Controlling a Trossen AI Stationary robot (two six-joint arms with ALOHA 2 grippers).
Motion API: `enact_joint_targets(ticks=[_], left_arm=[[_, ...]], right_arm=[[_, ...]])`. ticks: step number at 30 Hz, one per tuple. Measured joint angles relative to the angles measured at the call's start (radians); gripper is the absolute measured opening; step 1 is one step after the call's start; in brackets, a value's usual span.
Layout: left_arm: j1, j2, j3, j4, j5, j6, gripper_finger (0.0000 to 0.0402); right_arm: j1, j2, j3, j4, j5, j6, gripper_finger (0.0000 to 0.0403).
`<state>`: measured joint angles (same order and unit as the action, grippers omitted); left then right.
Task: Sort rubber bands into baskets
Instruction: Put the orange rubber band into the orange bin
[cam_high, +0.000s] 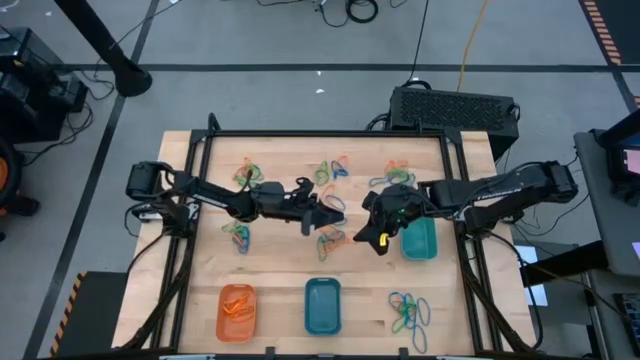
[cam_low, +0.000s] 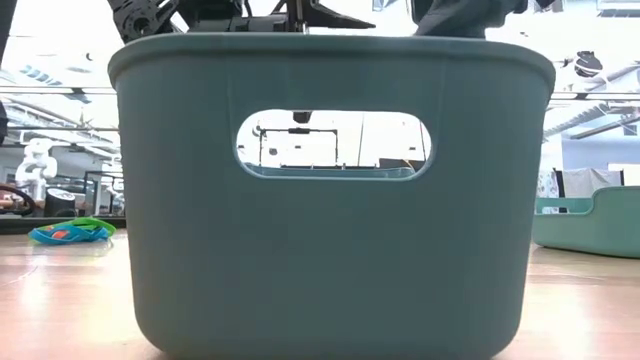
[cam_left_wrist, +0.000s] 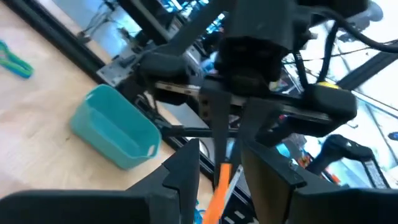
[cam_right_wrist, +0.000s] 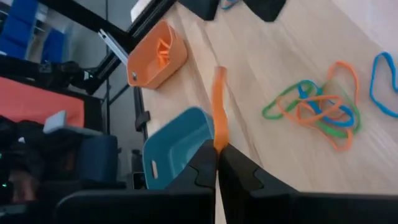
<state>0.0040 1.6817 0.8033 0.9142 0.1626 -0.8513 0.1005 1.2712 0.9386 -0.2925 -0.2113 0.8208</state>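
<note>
At the near table edge sit the orange basket (cam_high: 237, 311) with orange bands inside, the blue basket (cam_high: 322, 305), and a loose pile of rubber bands (cam_high: 408, 311) — bare wood between them. Mid-table, the right gripper (cam_right_wrist: 216, 163) is clamped on an orange rubber band (cam_right_wrist: 219, 109) stretched toward the left gripper (cam_left_wrist: 219, 177), whose fingers stand apart around it. The teal basket (cam_high: 419, 240) lies just beside the right gripper. More clusters (cam_high: 333, 170) lie toward the far edge.

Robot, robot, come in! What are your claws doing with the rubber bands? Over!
Right gripper shut on thin orange rubber band, mid-table. Left gripper open, facing it. Orange plastic basket front-left, already holding orange bands. Nothing in the way.
</note>
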Motion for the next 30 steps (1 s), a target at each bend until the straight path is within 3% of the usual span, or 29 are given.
enact_joint_targets(ticks=[10,30], left_arm=[[-0.006,0.000,0.001,-0.013,0.070,0.020,0.0125],[-0.033,0.000,0.001,-0.042,0.070,0.048,0.0125]], right_arm=[[0.000,0.005,0.000,0.037,0.000,0.006,0.0000],[0.000,0.005,0.000,0.042,-0.004,0.013,0.0000]])
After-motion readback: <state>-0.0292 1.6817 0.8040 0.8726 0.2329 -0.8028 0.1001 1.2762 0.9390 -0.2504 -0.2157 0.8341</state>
